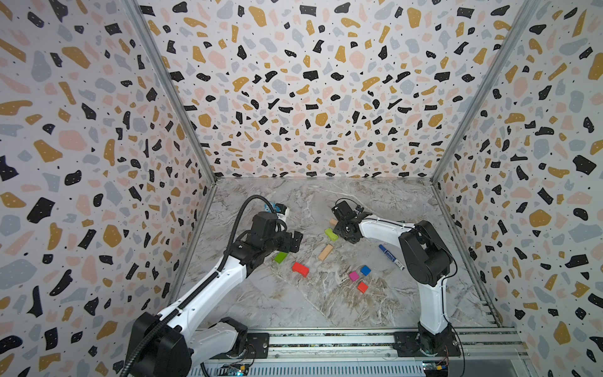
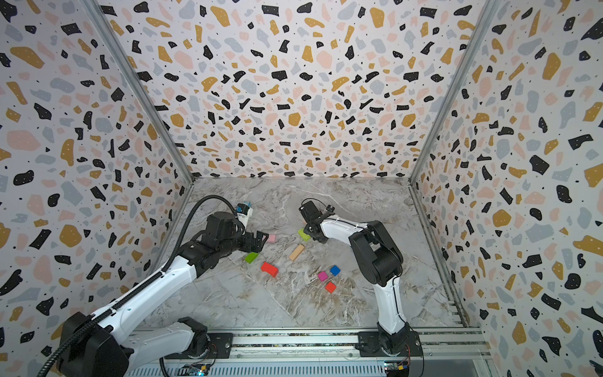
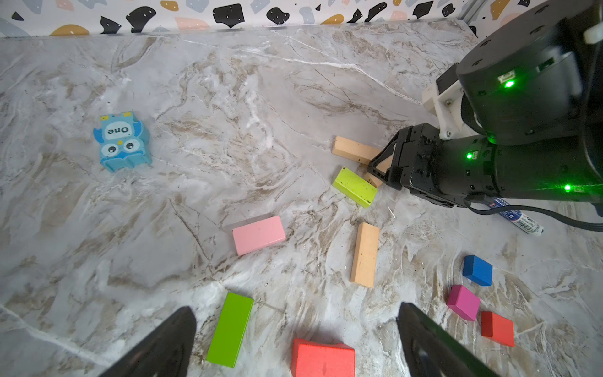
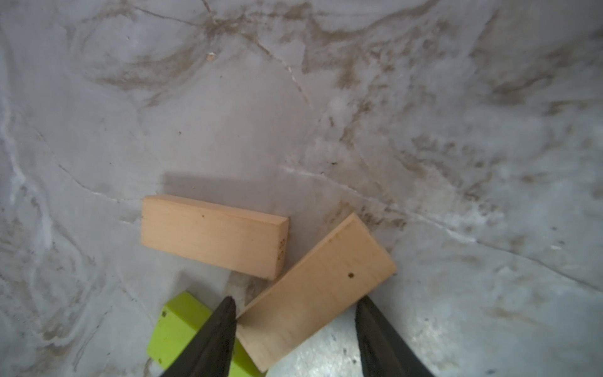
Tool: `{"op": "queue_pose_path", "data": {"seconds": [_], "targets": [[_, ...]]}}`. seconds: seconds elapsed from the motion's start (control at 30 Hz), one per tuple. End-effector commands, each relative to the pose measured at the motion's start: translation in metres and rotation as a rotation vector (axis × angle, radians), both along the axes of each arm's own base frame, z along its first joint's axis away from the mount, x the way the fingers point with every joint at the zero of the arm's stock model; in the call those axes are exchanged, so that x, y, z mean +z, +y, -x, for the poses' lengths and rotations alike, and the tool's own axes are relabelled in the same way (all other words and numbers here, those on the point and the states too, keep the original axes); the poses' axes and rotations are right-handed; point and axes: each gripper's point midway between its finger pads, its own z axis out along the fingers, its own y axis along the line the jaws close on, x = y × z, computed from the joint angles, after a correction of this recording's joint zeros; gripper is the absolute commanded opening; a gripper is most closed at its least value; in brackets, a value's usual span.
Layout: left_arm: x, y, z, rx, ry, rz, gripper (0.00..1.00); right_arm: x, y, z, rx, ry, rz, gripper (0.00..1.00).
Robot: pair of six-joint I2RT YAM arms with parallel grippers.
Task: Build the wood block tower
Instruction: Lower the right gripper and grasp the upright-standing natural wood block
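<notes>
The wood blocks lie scattered flat on the marble-patterned table [image 1: 293, 310], with no tower begun. At left, the left gripper [image 3: 297, 308] hangs spread wide and empty over a grass-green oblong [image 3: 230, 329] and a red piece [image 3: 323, 359]; a hasty descent could knock either aside. Right of centre, the right gripper [image 4: 297, 298] sets its jaws either side of a tan oblong [image 4: 313, 277] lying slantwise to them, one fingertip [image 4: 225, 316] at its edge; whether the block is already pinched cannot be told. Sitting askew, it may twist as the jaws close, push into the neighbouring tan oblong [image 4: 212, 235] that appears to touch it at a corner, or scrape the yellow-green oblong [image 4: 176, 326] just beside that finger. Materials, left to right: a pale blue box [image 3: 122, 142] printed with cartoon eyes; the grass-green oblong, a pink oblong [image 3: 258, 235] and the red piece, matte-painted and crisp-edged; a third tan oblong [image 3: 364, 254] of bare, fine-grained wood; a magenta cube [image 3: 463, 302], an orange-red cube [image 3: 497, 328] and a blue cube [image 3: 477, 270] close together; and, farthest right, a blue-capped marker [image 1: 391, 257]. Such smooth flat faces should stack flush yet slide readily.
</notes>
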Motion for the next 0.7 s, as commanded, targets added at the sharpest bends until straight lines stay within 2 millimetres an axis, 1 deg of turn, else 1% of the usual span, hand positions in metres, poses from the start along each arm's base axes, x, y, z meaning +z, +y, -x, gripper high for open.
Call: {"op": "queue_pose_path", "data": {"seconds": [0.0,0.1,0.2,0.3,0.4,0.6,0.67], "targets": [[0.001,0.001,0.001,-0.001,-0.017,-0.011,0.97,-0.004,-0.004,0.006,0.019,0.027,0.048,0.59],[0.002,0.002,0.001,0.0,-0.019,-0.011,0.97,-0.009,-0.01,0.011,0.03,0.054,0.084,0.59],[0.002,0.002,0.001,0.001,-0.021,-0.011,0.97,-0.011,-0.016,0.014,0.033,0.06,0.112,0.55],[0.002,0.002,0.001,0.0,-0.022,-0.009,0.97,-0.006,-0.022,0.017,0.044,0.053,0.14,0.53],[0.001,0.001,0.001,-0.002,-0.018,-0.009,0.97,-0.001,-0.025,0.017,0.096,0.048,0.167,0.52],[0.001,0.002,0.001,-0.001,-0.018,-0.01,0.97,-0.007,-0.041,0.024,0.155,0.083,0.193,0.5],[0.001,0.002,0.001,0.0,-0.018,-0.011,0.97,-0.004,-0.046,0.025,0.17,0.081,0.201,0.48]]}}
